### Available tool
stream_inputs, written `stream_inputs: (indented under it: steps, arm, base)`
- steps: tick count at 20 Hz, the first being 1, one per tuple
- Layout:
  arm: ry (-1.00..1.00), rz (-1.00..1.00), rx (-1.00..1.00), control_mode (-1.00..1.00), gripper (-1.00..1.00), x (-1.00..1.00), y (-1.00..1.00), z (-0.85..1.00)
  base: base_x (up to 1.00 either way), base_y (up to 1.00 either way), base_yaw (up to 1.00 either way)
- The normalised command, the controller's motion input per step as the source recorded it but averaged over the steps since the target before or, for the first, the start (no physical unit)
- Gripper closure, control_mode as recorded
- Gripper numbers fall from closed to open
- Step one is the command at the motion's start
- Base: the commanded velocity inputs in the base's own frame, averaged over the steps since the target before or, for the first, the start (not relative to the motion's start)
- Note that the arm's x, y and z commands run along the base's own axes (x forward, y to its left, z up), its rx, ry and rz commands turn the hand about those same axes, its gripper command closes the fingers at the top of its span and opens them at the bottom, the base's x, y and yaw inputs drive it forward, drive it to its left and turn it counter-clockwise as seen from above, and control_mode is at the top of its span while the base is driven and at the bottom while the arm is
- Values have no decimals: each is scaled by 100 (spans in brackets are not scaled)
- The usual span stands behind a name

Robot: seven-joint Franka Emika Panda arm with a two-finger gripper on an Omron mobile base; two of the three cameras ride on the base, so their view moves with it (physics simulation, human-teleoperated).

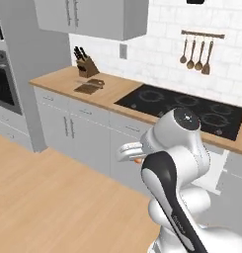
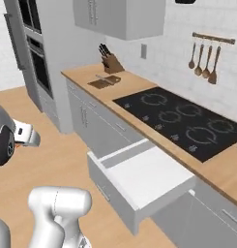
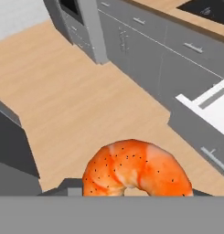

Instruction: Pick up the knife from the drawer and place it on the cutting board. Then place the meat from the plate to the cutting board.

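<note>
I have the meat (image 3: 137,168), a curled orange-red shrimp-like piece, sitting right at my gripper (image 3: 131,194), low over the wooden floor; I judge the fingers closed on it, though the tips themselves are hidden. The cutting board (image 2: 105,82) lies well away, on the counter just in front of the knife block (image 2: 110,61), far beyond the open drawer (image 2: 139,179). The knife (image 1: 94,84) seems to rest across that board.
</note>
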Motion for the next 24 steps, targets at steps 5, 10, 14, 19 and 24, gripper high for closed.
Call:
stream_inputs:
  steps: [5, 10, 14, 19, 24]
  arm:
    - [0, 0, 0, 100, 100, 0, 0, 0]
    - [0, 0, 0, 100, 100, 0, 0, 0]
    - [0, 0, 0, 100, 100, 0, 0, 0]
    - [0, 0, 0, 100, 100, 0, 0, 0]
    - [0, 0, 0, 100, 100, 0, 0, 0]
  base:
    - [100, 99, 33]
    - [100, 100, -7]
    - [100, 100, -27]
    - [100, 88, -45]
    - [100, 66, -60]
